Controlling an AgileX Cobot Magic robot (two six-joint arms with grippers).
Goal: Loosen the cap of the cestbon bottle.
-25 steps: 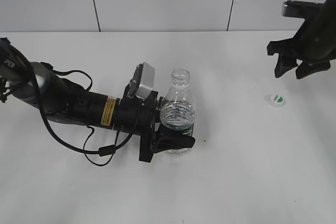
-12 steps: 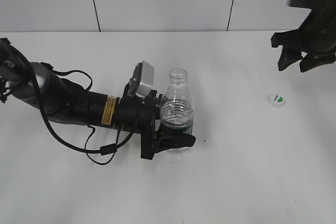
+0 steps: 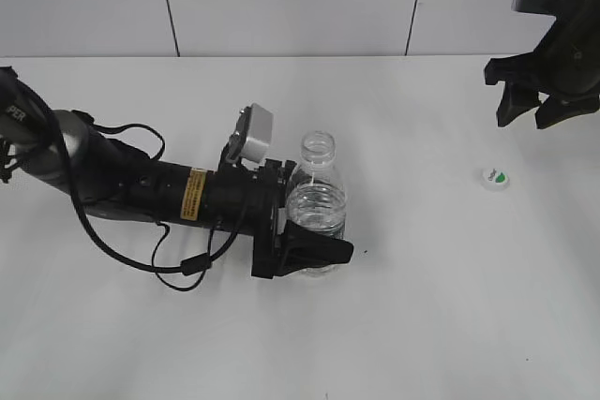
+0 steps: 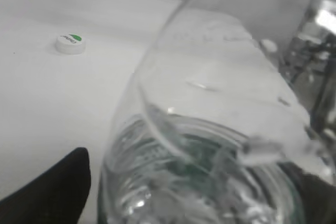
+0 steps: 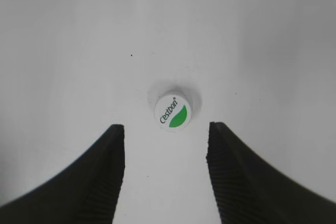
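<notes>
I have the cestbon bottle (image 3: 316,201) standing upright near the middle of the white table (image 3: 412,325), its neck open and bare; the cap (image 3: 494,178) lies flat on the table well apart to the right, green mark up. My left gripper (image 3: 314,231) reaches in low from the left with its jaws around the bottle's lower body at the label band, and they are open, standing slack. My right gripper (image 5: 166,174) hangs above the cap with its jaws spread and nothing between them; the cap (image 5: 172,111) sits just ahead of the fingertips. The bottle looks thin-walled, clear and only partly filled, so I judge it light, easy to tip and likely to dent if squeezed hard; the band low on the body seems the stiffest place to hold, and with the mouth open any tilt could spill. The cap is small, hard, smooth plastic, light enough to skid, so I would pinch it across its rim from above.
</notes>
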